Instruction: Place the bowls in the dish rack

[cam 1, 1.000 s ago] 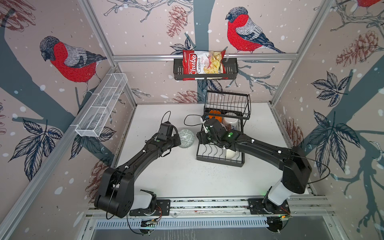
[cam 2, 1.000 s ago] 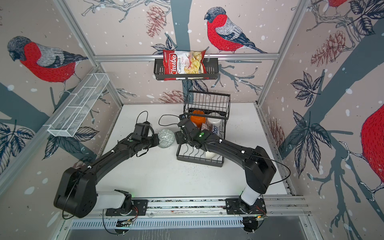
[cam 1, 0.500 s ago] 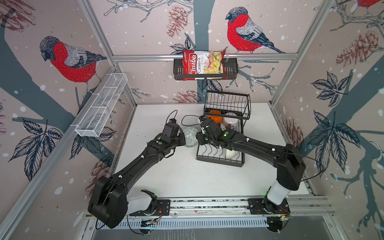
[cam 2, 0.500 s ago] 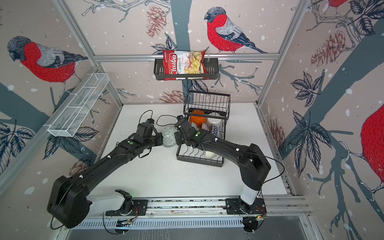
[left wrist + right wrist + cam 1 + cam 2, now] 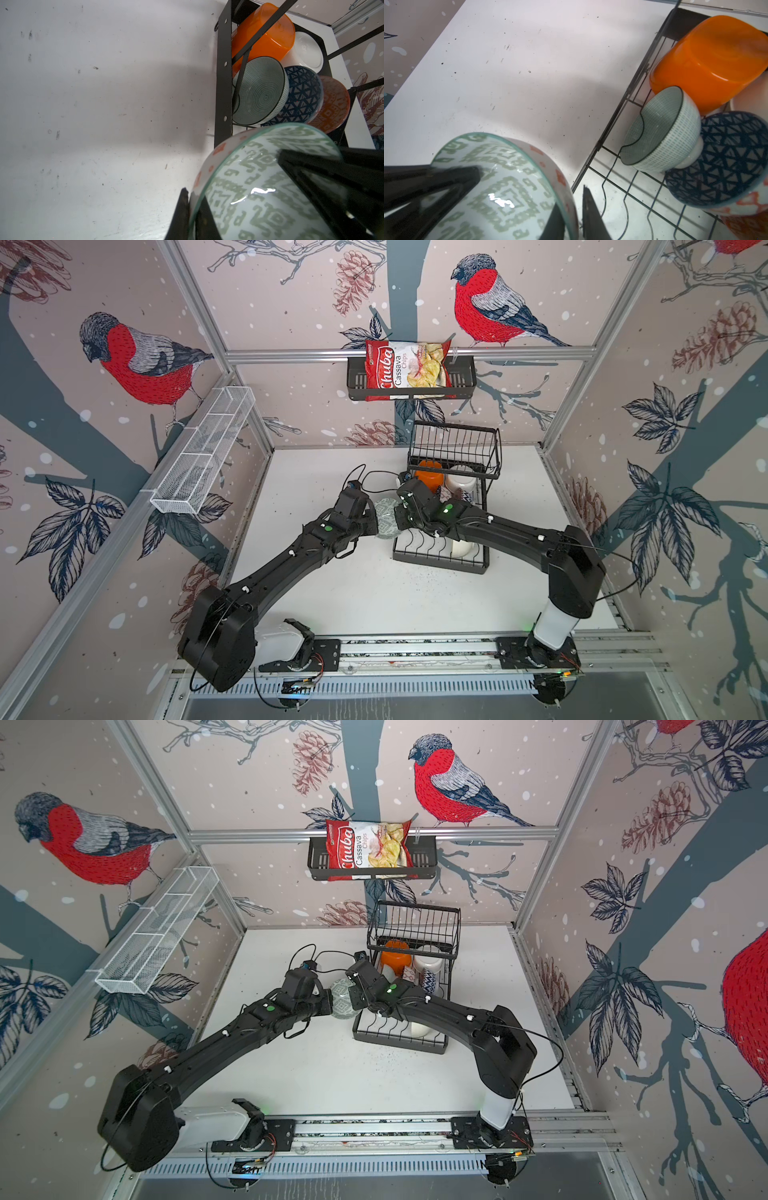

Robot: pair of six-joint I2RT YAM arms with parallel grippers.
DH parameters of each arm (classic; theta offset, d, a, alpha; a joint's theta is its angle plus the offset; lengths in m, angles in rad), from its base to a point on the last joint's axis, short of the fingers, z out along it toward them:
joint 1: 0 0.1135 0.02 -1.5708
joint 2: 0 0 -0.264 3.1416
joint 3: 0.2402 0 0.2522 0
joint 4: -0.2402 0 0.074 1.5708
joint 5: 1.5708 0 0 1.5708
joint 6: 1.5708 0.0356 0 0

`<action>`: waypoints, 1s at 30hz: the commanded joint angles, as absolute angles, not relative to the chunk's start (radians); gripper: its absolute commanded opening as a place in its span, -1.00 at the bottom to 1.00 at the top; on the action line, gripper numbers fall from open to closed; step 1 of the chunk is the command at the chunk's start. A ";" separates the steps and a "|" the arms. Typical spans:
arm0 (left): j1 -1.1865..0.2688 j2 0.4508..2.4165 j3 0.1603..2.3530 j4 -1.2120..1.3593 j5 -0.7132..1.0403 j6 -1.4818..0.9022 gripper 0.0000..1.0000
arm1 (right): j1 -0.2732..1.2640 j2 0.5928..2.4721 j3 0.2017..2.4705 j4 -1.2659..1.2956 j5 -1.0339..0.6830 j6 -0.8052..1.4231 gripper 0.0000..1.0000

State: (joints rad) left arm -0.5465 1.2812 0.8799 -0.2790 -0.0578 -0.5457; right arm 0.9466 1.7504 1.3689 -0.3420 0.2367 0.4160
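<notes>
Green-patterned bowl (image 5: 386, 519): tilted on edge over the worktop (image 5: 332, 593), just left of the dish rack (image 5: 440, 565), between both hands. Pinched at its left rim by the left hand (image 5: 193, 200), one finger inside, one outside. Straddled likewise at the right rim by the right hand (image 5: 571, 199), still closing. Orange bowl (image 5: 266, 35), teal bowl (image 5: 259, 91) and blue patterned bowl (image 5: 303, 95) inside the rack, to the right.
</notes>
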 commanded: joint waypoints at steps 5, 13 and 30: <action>-0.558 1.292 0.894 -0.233 -0.095 -0.576 -1.00 | 0.947 1.757 1.376 -0.364 0.310 0.429 -1.00; -0.558 1.271 0.887 -0.220 -0.091 -0.582 0.27 | 0.949 1.728 1.343 -0.368 0.357 0.428 -1.00; -0.514 1.263 0.831 -0.156 -0.072 -0.611 0.57 | 0.913 1.499 1.198 -0.454 0.421 0.436 -1.00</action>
